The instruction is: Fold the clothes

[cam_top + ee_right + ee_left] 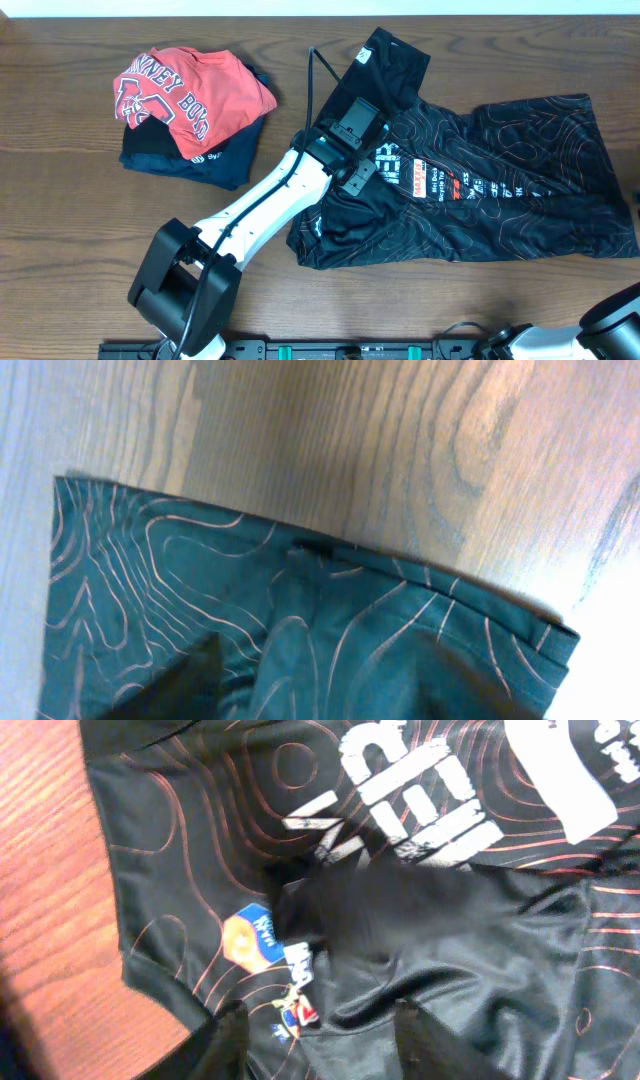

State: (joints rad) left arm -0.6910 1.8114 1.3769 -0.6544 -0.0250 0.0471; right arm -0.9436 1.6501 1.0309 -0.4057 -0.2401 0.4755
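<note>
The black jersey (pixel 500 170) with thin orange contour lines lies spread and rumpled across the right half of the table, white lettering and small logos along its middle. My left gripper (pixel 362 150) hovers over its left part, near the lettering. In the left wrist view the gripper (pixel 328 1040) is open, both fingers (pixel 225 1040) apart above the wrinkled cloth (pixel 200 850), nothing pinched. In the right wrist view my right gripper (pixel 330 695) sits low over a hemmed edge of the jersey (pixel 200 580), jaws apart, with both dark fingers showing, blurred. Overhead shows only the right arm's base (pixel 610 320).
A red T-shirt (pixel 190 90) with white lettering lies on a folded navy garment (pixel 215 160) at the back left. Bare wooden table (pixel 80 230) lies left of the left arm. The left arm's base (pixel 180 290) stands at the front edge.
</note>
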